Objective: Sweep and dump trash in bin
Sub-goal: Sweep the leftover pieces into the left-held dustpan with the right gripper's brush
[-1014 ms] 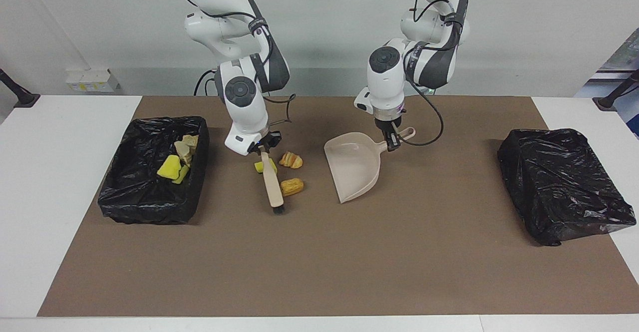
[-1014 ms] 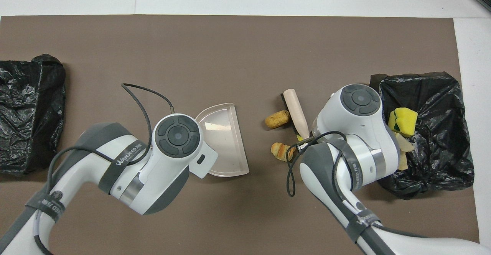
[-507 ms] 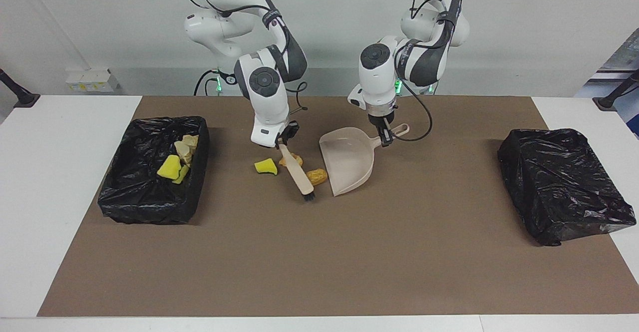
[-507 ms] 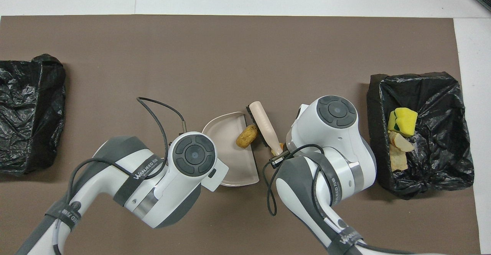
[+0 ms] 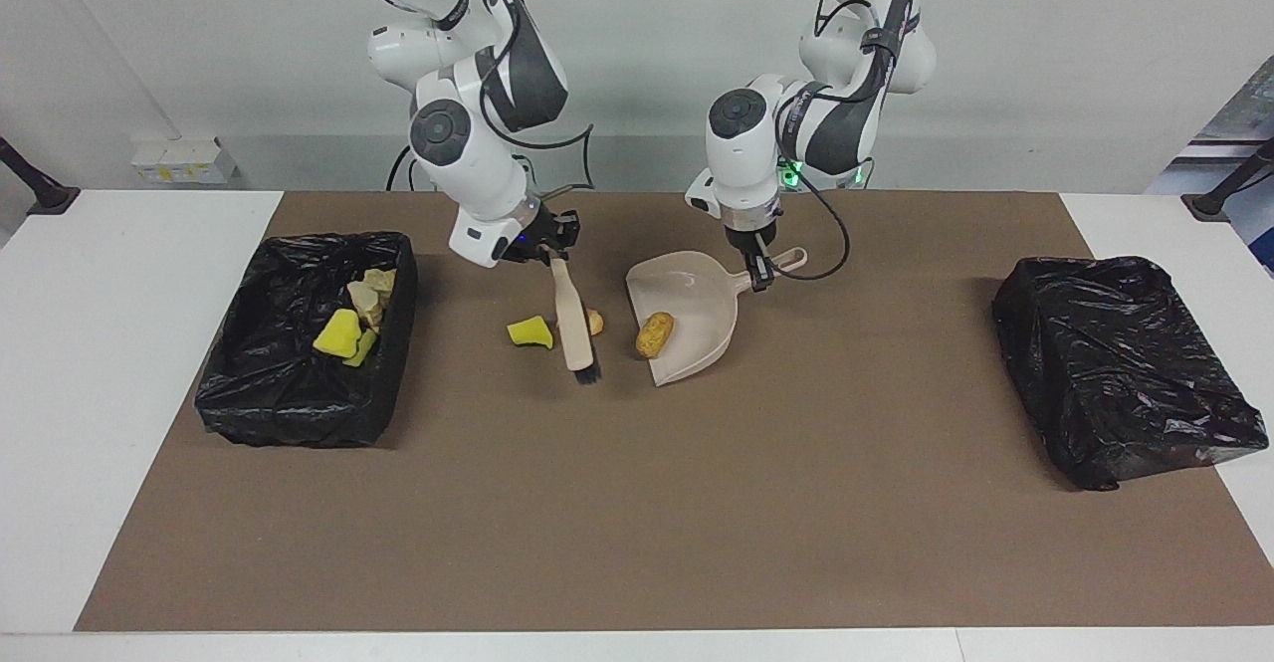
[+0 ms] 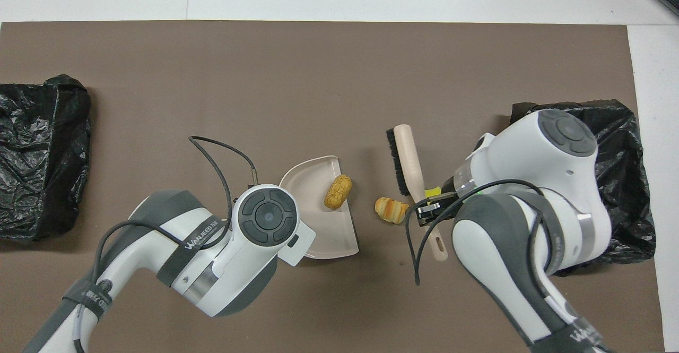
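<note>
since half a second ago the beige long-handled brush with black bristles (image 5: pixel 574 324) has swung back toward the right arm's end of the worktop, away from the beige plastic dustpan (image 5: pixel 700 302), and one golden-brown bread bit (image 5: pixel 654 334) now lies inside the pan near its open lip instead of at its edge.

the right end effector (image 5: pixel 550 242) is clenched on the brush handle's upper end; the brush's long axis runs away from the robots, bristles low, though whether they touch the brown mat (image 5: pixel 637 503) i cannot tell from here. the left end effector (image 5: pixel 758 274) is clenched on the dustpan's handle, the pan's mouth turned toward the brush.

the relation that matters next, as i judge it: a second croissant-like bread bit (image 6: pixel 391 209) lies on the mat between brush and pan mouth, just beside the brush, so a sweep toward the left arm's end should carry it in. a yellow sponge wedge (image 5: pixel 530 331) lies beside the brush toward the right arm's end, so the brush must get past it first. the right arm is the nearer to both.

the black-lined open bin (image 5: pixel 239 393) at the right arm's end holds yellow sponge and pale pieces (image 5: pixel 348 329). the black bag-covered bin (image 5: pixel 1120 363) at the left arm's end shows no contents.
</note>
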`<state>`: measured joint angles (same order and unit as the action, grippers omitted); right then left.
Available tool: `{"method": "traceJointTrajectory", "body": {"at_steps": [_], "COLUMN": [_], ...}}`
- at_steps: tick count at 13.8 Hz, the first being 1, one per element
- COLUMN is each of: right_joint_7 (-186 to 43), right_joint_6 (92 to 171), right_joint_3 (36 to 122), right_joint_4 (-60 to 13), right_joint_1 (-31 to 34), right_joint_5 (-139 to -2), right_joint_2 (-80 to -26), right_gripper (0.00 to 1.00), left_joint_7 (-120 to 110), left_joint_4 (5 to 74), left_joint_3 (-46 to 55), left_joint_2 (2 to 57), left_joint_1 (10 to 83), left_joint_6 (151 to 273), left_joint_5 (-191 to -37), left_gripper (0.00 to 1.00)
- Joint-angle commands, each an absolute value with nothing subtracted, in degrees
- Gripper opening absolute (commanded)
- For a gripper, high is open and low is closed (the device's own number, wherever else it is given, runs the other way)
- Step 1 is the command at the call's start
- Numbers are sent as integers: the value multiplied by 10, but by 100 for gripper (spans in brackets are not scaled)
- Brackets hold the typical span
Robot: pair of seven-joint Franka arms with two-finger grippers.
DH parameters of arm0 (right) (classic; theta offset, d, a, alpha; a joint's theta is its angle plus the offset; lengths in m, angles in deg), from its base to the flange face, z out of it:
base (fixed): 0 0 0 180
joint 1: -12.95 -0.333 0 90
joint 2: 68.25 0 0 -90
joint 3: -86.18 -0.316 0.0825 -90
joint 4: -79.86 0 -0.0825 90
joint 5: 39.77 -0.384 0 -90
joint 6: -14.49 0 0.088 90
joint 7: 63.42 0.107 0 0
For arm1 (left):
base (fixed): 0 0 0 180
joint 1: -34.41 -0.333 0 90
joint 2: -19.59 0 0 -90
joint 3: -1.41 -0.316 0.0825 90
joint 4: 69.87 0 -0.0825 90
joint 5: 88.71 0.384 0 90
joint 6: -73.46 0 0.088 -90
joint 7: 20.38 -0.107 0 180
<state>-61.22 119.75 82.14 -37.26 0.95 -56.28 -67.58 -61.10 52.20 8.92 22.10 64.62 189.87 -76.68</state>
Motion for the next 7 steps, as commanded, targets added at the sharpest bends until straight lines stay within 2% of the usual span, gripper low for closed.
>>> {"method": "traceJointTrajectory", "body": {"at_steps": [1, 4, 6, 7], "right_joint_7": [-536, -535, -531, -527], "right_joint_6": [1206, 1214, 1216, 1216], "right_joint_3": [816, 816, 813, 812], "right_joint_4": [-411, -497, -546, -551], "right_joint_1": [36, 77, 76, 71], "right_joint_5": [-501, -480, -479, -479], "right_joint_2": [-696, -750, -787, -786], "right_gripper": [0, 0, 0, 0], "left_joint_7": [-626, -629, -636, -637], "left_joint_4": [548, 548, 548, 548], "left_joint_3": [83, 83, 83, 84], "left_joint_2": [205, 205, 205, 205], "left_joint_1": [657, 656, 658, 658], "left_joint_6": [1918, 1917, 1919, 1919], "left_joint_5": [-774, -774, -774, -774], "left_gripper": [7, 5, 3, 3]}}
